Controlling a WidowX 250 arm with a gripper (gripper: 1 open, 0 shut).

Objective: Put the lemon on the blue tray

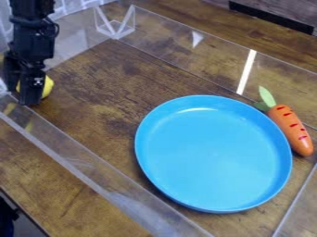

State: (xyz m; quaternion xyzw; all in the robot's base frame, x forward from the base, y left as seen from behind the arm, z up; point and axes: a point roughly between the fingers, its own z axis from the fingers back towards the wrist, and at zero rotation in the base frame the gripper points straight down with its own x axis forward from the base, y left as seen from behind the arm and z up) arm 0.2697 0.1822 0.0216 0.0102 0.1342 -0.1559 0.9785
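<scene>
a wooden table top with dark brown grain fills the view, seen from above at an angle, with low clear plastic walls running along its edges. at the far left a black robot arm reaches steeply down, and its gripper sits low at the table surface with its jaws spread wide. the lemon, a small bright yellow rounded toy, lies on the wood right at the gripper, partly hidden behind the dark fingers, so only its right side shows; the jaws appear to straddle it, but whether the fingers touch it cannot be told. it rests on the table, not lifted. the blue tray, a large round sky-blue dish with a raised rim, lies flat in the lower right part of the table, well apart from the lemon. just beside the tray's right edge lies an orange toy carrot with a green top, its leafy end pointing away toward the upper left. a bright strip of reflected light crosses the wood above the tray.
</scene>
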